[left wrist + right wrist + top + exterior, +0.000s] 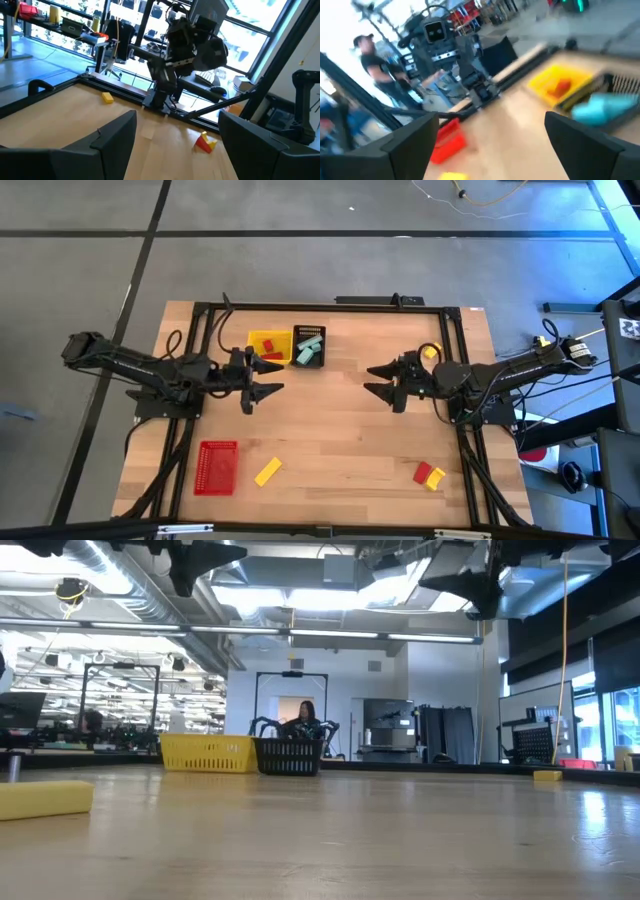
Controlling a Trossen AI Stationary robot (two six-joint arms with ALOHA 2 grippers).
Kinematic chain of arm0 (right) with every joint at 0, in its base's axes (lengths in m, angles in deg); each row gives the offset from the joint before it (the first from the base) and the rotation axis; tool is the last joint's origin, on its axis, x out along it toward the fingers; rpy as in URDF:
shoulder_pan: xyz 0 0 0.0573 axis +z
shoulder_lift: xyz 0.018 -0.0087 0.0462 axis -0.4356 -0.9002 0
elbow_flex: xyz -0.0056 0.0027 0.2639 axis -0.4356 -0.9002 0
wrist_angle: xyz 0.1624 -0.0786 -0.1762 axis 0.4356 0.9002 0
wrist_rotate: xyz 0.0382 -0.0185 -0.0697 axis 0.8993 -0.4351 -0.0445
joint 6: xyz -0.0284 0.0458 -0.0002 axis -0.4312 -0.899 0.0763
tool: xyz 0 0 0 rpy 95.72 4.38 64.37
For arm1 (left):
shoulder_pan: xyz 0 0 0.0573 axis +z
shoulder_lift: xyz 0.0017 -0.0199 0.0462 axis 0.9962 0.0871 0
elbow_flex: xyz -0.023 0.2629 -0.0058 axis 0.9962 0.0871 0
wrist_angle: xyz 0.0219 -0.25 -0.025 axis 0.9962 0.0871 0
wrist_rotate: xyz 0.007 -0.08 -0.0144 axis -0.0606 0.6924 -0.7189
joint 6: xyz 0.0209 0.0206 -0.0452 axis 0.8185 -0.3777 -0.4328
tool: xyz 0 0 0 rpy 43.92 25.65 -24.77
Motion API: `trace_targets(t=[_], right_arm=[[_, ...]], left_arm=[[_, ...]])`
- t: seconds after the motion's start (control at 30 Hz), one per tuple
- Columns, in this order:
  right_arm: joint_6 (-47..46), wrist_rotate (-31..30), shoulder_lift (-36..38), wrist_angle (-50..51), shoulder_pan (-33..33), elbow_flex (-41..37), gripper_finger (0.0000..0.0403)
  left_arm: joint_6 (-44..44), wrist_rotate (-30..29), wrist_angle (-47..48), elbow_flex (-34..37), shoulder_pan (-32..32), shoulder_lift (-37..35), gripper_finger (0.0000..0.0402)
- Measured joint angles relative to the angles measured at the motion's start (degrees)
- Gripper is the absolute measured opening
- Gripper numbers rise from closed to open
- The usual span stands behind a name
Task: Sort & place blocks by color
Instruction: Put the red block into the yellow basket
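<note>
Both grippers hover above the table's middle, facing each other, open and empty: my left gripper and my right gripper. On the bare wood lie a yellow block near the front, a red and yellow pair at the front right, and a yellow block by the right arm. Red blocks lie in the yellow basket. Teal blocks lie in the black basket.
A red basket stands at the front left. The yellow and black baskets stand side by side at the far middle. A black frame borders the table. A person stands beyond the table.
</note>
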Motion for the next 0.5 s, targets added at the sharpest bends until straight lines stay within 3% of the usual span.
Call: trace_targets(t=[0.13, 0.27, 0.37, 0.5], right_arm=[[-18.2, 13.4, -0.1, 8.7, 0.3, 0.0, 0.0364], [-35.4, 27.4, -0.9, 21.5, 5.4, 0.0, 0.0364], [-50.1, 32.5, -1.8, 29.0, 12.1, 0.0, 0.0364], [-68.8, 33.5, -3.6, 33.9, 22.7, 0.0, 0.0364]], left_arm=[[0.0, -0.1, 0.0, 0.0, 0.0, 0.0, 0.0273], [0.0, -1.0, 0.0, 0.0, 0.0, 0.0, 0.0273], [0.0, -1.5, 0.0, 0.0, 0.0, 0.0, 0.0273], [0.0, -1.5, 0.0, 0.0, 0.0, 0.0, 0.0273]])
